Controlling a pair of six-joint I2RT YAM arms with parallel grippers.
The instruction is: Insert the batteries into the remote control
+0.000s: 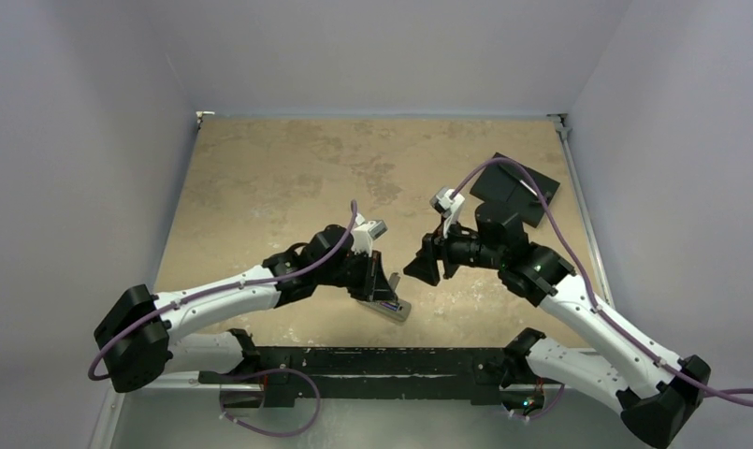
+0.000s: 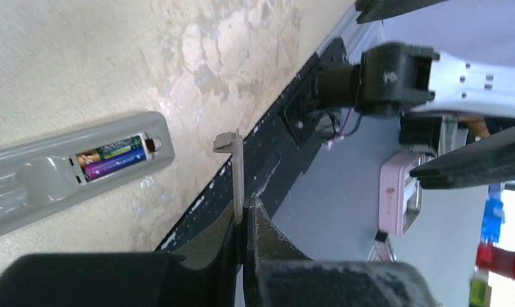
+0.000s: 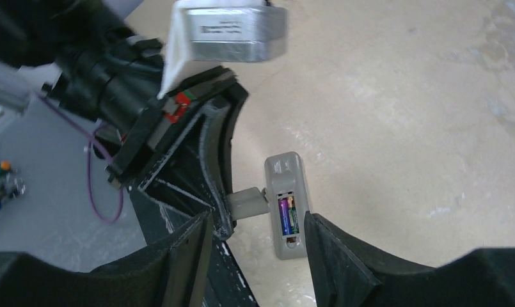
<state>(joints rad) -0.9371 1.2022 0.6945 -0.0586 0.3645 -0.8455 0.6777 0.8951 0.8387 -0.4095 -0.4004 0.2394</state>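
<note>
The remote control [image 2: 37, 182] is laid back up on the worktop [image 2: 82, 57], with the batteries [image 2: 110, 160] seated in its open compartment. A grey cover strip [image 2: 238, 173] is pinched upright in the left hand [image 2: 245, 216] beside it. The right hand [image 3: 258, 224] is spread wide nearby.

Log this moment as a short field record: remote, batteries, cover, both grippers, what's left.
remote control: lies grey back up on the table, compartment open
batteries: two, side by side in the compartment
cover strip: off the remote, pinched at one end
left gripper: shut on the cover strip, beside the remote
right gripper: open, empty, facing the remote
black plate: far right of the table
remaining: cover not yet fitted
</note>
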